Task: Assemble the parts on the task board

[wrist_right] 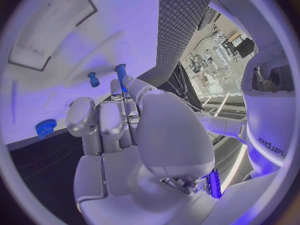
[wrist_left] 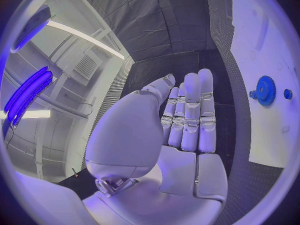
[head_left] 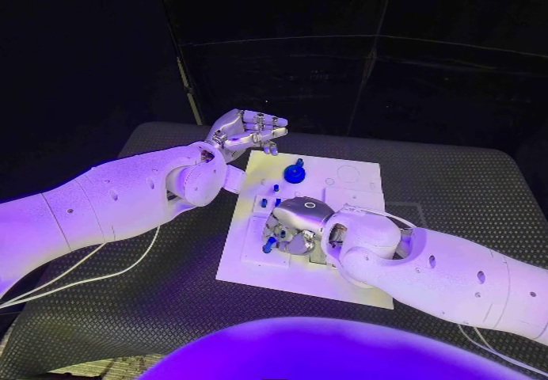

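A: So which step is this?

B: A peg going in, I'd judge. The right hand (head_left: 299, 227) is low over the near-left part of the board (head_left: 354, 178), and the wrist view shows a blue peg (wrist_right: 120, 75) at its fingertips (wrist_right: 115, 87), apparently pinched and standing close to the board.

A: And the left hand?

B: The left hand (head_left: 245, 129) is off the board's far-left corner, above the table (head_left: 480, 198), holding nothing. From its wrist its fingers (wrist_left: 190, 112) look straight and side by side; from the head they seem partly curled. I'd call it empty and open.

A: What else is on the board?

B: A gear (head_left: 296, 172) near the far-left end, with a small blue knob (wrist_left: 287, 93) just beside it. Short pegs (head_left: 274, 188) stand between the gear and the right hand. A second small peg (wrist_right: 94, 79) stands near the held one.

A: Any trays or bins?

B: None. The board has a shallow square recess (wrist_right: 50, 27), and it looks empty.

A: Next move?

B: Probably keeping the peg upright over its hole and pressing straight down; whether it's already seated, I can't tell
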`<state>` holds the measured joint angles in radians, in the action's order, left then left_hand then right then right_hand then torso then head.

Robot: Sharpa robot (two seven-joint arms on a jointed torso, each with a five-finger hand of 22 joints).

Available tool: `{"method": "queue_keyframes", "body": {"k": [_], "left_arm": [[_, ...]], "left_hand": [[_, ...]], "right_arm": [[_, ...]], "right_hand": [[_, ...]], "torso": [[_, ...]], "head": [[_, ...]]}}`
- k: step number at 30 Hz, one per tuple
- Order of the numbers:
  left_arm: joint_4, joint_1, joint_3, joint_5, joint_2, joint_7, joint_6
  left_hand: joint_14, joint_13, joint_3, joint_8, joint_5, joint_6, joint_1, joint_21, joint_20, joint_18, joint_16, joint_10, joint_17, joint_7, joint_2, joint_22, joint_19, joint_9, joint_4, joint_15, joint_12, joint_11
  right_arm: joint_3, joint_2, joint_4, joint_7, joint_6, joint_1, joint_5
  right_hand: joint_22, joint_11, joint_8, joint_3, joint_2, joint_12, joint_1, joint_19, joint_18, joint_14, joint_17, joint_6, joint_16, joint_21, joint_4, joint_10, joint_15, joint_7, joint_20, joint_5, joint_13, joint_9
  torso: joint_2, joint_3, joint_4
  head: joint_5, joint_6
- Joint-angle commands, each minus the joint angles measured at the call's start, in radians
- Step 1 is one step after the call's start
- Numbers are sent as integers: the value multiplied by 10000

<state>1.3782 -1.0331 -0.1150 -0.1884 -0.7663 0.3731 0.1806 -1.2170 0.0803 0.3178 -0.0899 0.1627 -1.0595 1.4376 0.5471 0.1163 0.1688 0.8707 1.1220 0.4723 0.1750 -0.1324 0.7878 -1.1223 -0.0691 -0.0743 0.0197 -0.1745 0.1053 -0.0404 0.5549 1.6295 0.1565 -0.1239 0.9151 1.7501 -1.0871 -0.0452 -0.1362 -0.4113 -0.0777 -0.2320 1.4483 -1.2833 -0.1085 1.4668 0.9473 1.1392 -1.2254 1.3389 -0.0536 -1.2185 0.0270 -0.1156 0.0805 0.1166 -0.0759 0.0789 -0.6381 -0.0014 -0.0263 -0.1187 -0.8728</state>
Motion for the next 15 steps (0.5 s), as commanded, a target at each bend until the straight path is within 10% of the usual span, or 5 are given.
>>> {"method": "queue_keyframes", "body": {"k": [1, 9, 15], "left_arm": [[19, -17, -10, 41, 3, 73, -106], [28, -17, -10, 41, -4, 73, -107], [27, -17, -11, 41, -3, 74, -109]], "left_hand": [[84, -11, -61, 33, -41, 79, 14, -52, 46, 130, -60, -52, -10, -19, 39, -11, 21, -1, -14, 6, -65, -4], [84, -11, -61, 33, -41, 79, 14, -52, 46, 130, -60, -52, -10, -19, 39, -11, 21, -1, -14, 6, -65, -4], [84, -11, -61, 33, -41, 79, 14, -52, 46, 130, -60, -52, -10, -19, 39, -11, 21, -1, -14, 6, -65, -4]], "right_arm": [[-1, -41, 2, 171, 126, 0, 384], [7, -155, 16, 303, 219, -20, 719], [217, -161, 56, 329, 322, -25, 778]], "right_hand": [[8, -79, -28, -65, 79, 45, -12, 3, 91, 142, -9, 56, 12, -14, 11, -20, -10, -93, 22, 28, 8, 47], [40, -88, -8, -58, 58, 81, -47, 30, 84, 129, -57, 26, 37, -30, 26, -6, -17, -103, 29, 35, 9, 39], [334, -216, 161, 31, -94, 393, -326, 242, 32, 58, -283, -229, 170, -185, -29, 361, -121, -217, 97, 157, 82, -34]], "torso": [[1, -2, 2], [1, -3, -3], [10, -5, 1]], "head": [[10, 2], [16, 2], [19, 2]]}}
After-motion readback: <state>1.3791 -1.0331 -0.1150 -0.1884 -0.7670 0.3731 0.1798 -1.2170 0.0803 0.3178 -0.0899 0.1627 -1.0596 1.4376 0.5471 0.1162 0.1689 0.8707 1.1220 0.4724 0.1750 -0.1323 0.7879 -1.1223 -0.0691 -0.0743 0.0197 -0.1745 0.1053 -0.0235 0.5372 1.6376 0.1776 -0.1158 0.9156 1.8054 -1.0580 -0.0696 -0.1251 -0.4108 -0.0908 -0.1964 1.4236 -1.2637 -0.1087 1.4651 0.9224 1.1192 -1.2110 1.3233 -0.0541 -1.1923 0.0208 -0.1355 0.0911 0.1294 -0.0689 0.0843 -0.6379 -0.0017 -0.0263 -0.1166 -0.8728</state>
